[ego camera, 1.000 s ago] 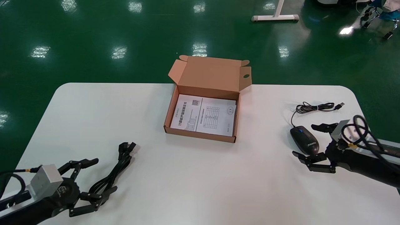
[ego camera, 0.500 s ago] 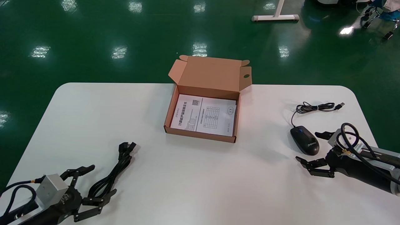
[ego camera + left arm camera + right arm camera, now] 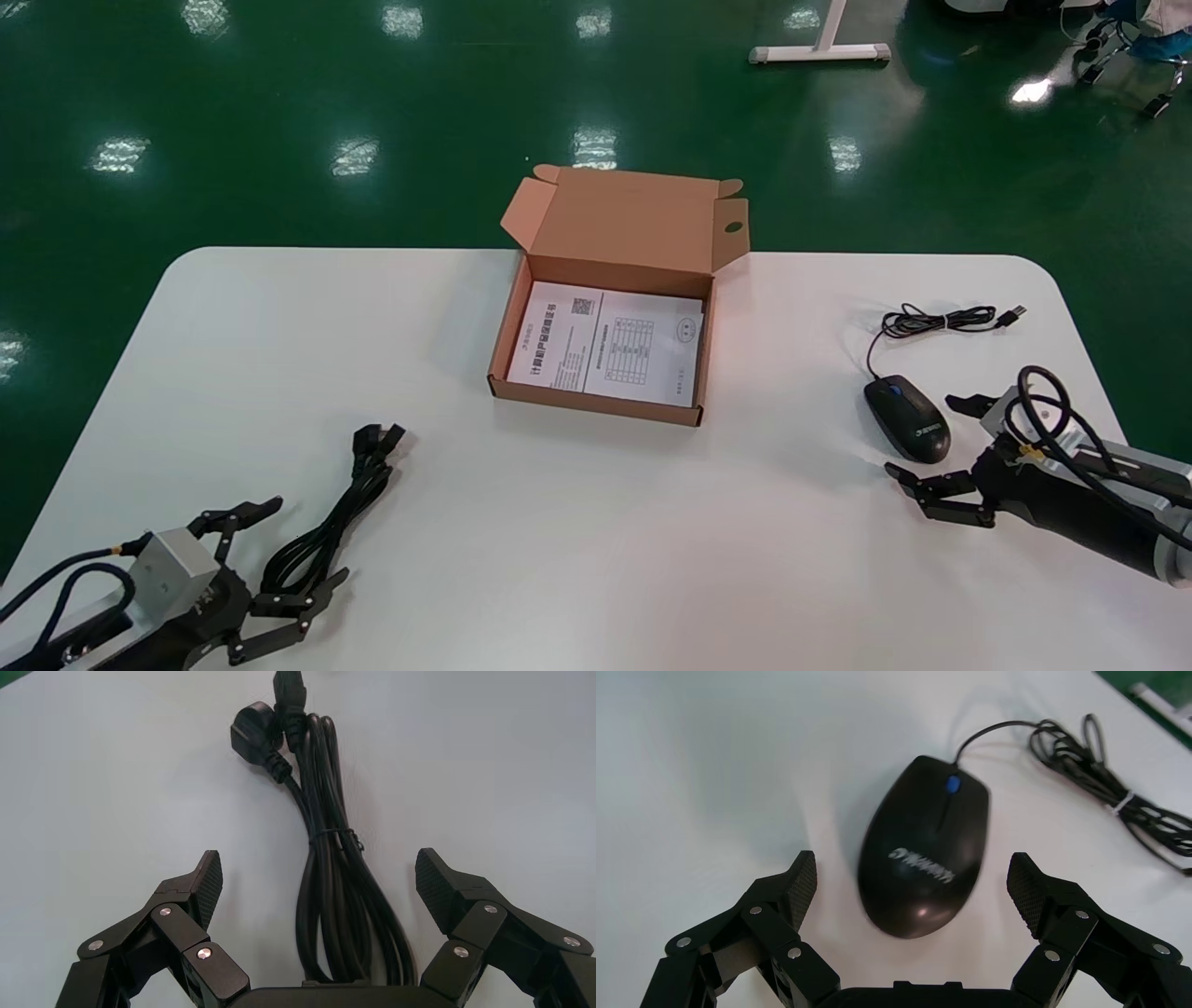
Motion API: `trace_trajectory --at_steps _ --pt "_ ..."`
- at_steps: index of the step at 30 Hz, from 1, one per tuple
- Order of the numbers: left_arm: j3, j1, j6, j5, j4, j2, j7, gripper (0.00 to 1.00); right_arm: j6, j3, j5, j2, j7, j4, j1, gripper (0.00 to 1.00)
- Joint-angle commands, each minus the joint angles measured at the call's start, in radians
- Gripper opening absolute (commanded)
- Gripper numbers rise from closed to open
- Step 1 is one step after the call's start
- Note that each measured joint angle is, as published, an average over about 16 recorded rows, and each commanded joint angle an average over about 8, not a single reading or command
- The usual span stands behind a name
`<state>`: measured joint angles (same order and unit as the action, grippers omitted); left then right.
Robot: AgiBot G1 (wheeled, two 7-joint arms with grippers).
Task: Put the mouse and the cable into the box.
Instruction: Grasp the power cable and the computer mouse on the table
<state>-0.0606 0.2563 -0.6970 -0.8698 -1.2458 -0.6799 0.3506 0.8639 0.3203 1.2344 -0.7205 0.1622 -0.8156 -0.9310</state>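
This looks like a robotics lab or industrial test hall. A glossy green coated floor [image 3: 279, 112] carries rows of ceiling-light reflections [image 3: 594, 147], a plain white worktable [image 3: 279, 373] stands on it, and a white T-shaped stand foot [image 3: 819, 53] sits farther back.

I see a white worktop [image 3: 279, 308] over a glossy green floor [image 3: 279, 93]. The box [image 3: 633, 219] is plain brown cardboard, with a white sheet [image 3: 652, 373] printed in black inside. The mouse [image 3: 906, 431] is black with a blue wheel [image 3: 953, 783]; the cable [image 3: 337, 881] is all black.
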Motion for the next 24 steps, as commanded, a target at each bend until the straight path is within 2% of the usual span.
trace_trajectory --at_steps 1,24 --pt "0.002 -0.004 0.016 -0.002 -0.002 -0.011 0.006 1.00 -0.008 -0.005 -0.004 -0.005 0.006 0.005 0.002 1.00" --pt "0.032 -0.060 0.092 0.003 -0.015 -0.038 0.021 1.00 -0.051 -0.017 -0.017 -0.050 0.009 0.040 -0.026 1.00"
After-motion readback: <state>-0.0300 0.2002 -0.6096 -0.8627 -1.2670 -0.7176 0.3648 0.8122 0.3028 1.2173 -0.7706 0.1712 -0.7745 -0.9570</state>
